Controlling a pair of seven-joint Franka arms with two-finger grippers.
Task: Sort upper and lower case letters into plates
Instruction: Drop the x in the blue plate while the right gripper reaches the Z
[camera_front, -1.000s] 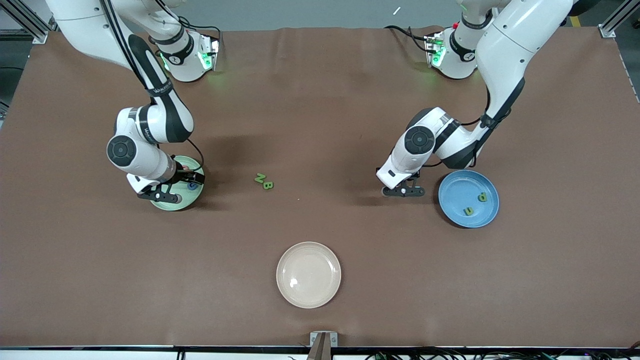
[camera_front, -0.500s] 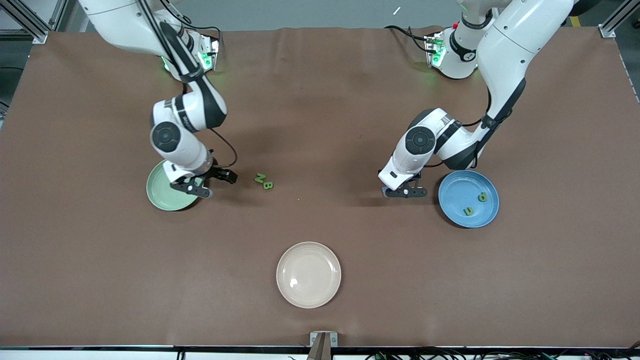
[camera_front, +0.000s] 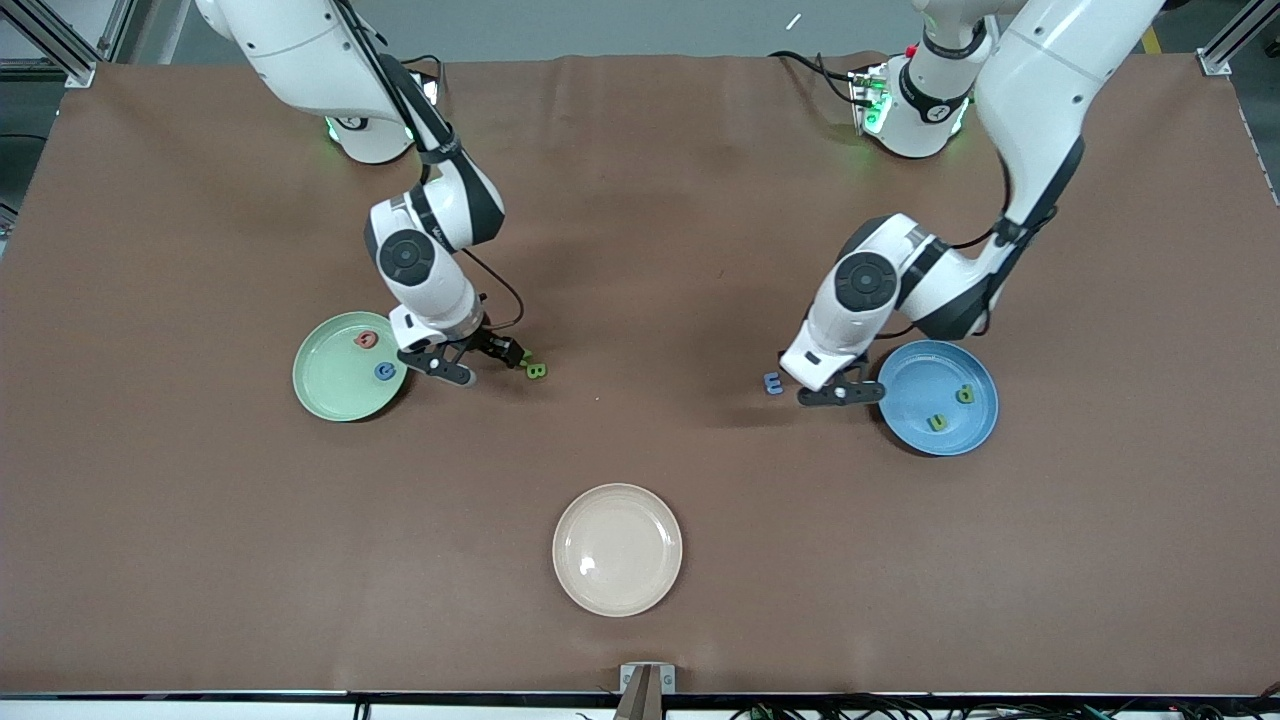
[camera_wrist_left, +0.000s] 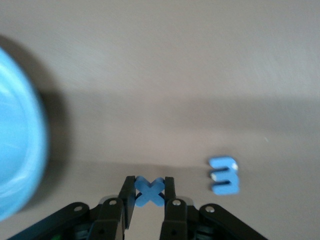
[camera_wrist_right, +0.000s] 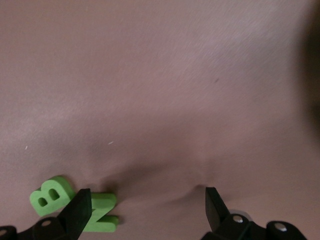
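left gripper (camera_wrist_left: 150, 200) clenched on blue x (camera_wrist_left: 149, 191), over table beside blue plate (camera_front: 937, 397) | blue m (camera_front: 773, 383) on table nearby | right gripper (camera_wrist_right: 145, 207) released, jaws wide, at green N (camera_wrist_right: 102, 212) and green B (camera_front: 537, 371), near mint plate (camera_front: 335, 385)

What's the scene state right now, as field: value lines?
left gripper: shut on the blue x, beside the blue plate
right gripper: open, low over the table at the green N
green B: on the table beside the N
blue m: on the table near the left gripper
green plate: holds red Q and blue G
blue plate: holds green u and green p
cream plate: no letters
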